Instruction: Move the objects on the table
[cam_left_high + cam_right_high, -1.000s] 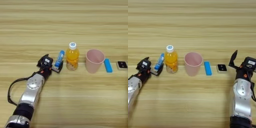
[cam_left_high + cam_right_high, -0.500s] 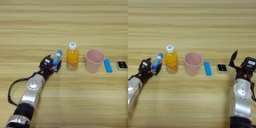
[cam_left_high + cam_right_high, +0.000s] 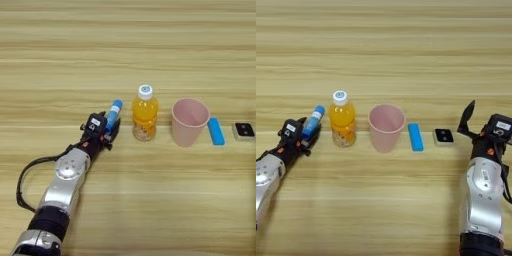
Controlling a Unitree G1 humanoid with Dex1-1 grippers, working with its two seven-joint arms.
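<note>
Two black-fingered grippers flank the light wooden table (image 3: pixel 150 50): the left gripper (image 3: pixel 109 131) pinches the tilted blue glue-stick tube (image 3: pixel 113 114); the right gripper (image 3: pixel 468 120) idles, spread, beside a small dark square (image 3: pixel 444 136). Farther along stand an orange-juice bottle (image 3: pixel 144 114), pink cup (image 3: pixel 189 121) and flat light-blue block (image 3: pixel 216 131).

The table (image 3: pixel 150 45) is light wood with horizontal grain. On it stands a pink cup (image 3: pixel 189 121). An orange-juice bottle (image 3: pixel 144 113) stands left of the cup; just right of the cup lies a light-blue block (image 3: pixel 216 131), then a small black-faced square (image 3: pixel 244 131).

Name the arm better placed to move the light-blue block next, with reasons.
Right. The right claw stands free near the light-blue block, beyond the small black square. The left claw is shut on the glue stick, far off.
</note>
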